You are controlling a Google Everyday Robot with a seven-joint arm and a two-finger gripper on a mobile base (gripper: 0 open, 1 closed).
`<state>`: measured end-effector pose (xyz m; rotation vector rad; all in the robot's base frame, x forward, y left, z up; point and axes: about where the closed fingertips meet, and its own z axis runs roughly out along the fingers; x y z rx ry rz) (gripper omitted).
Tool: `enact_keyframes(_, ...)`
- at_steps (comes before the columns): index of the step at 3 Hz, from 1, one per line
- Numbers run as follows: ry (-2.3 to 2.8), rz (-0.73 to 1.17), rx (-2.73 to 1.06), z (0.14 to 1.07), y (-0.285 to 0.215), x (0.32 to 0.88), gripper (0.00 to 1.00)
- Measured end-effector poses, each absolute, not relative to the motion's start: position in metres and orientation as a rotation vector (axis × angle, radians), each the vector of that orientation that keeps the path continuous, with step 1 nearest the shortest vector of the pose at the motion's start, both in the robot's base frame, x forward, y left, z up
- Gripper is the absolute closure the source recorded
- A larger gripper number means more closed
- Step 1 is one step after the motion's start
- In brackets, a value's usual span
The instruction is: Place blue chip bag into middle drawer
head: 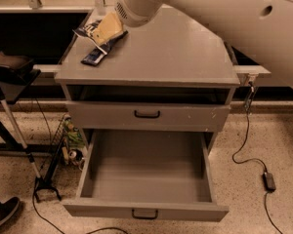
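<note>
The blue chip bag (88, 31) lies at the back left of the grey cabinet top (176, 52), partly hidden under my gripper. My gripper (109, 28) is well above the bag, at the end of the white arm (200, 9) that comes in from the upper right. A small flat dark packet (94, 57) lies just in front of the bag. The middle drawer (146, 209) is pulled fully out below, with nothing in it, and its black handle (144, 214) faces me.
A closed drawer front with a black handle (147, 114) sits above the open drawer. A black stand (12, 69) is at the left. Clutter (71, 147) sits beside the cabinet. A cable and power brick (269, 180) lie on the floor at the right. A shoe (2, 213) is at the bottom left.
</note>
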<state>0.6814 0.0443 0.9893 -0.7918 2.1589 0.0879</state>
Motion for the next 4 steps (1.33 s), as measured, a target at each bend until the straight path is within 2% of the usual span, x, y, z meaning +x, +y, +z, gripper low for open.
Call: enact_keyframes(4, 2.321, 0.106, -0.454, 0.919, 0.115, 0.818, 0.0)
